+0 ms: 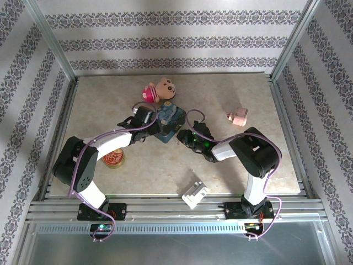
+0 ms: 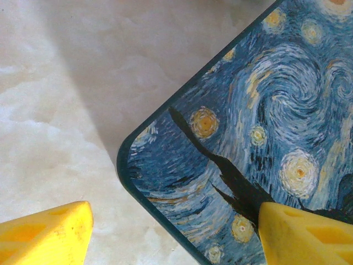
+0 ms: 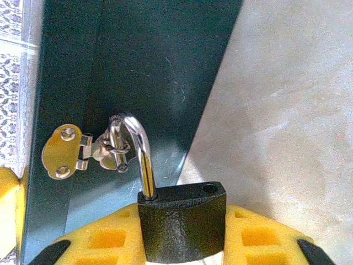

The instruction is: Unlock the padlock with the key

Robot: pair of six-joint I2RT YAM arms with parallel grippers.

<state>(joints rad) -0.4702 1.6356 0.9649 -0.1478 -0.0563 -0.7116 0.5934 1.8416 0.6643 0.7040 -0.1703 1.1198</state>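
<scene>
Padlock (image 3: 182,221), bottom centre of right wrist view, pinched in right end effector (image 3: 179,245). Shackle (image 3: 140,149) sprung, one hole empty, other leg seated, looped through tin (image 3: 149,55) hasp (image 3: 60,152). Unlocking judged done. Left end effector (image 2: 176,234) spread over tin corner.

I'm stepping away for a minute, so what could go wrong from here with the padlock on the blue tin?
The right gripper clamps the padlock, whose shackle hooks through the latch ring of the tin: a pull could drag it. The left gripper is open over the tin's corner, so nothing seems to brace it.
</scene>
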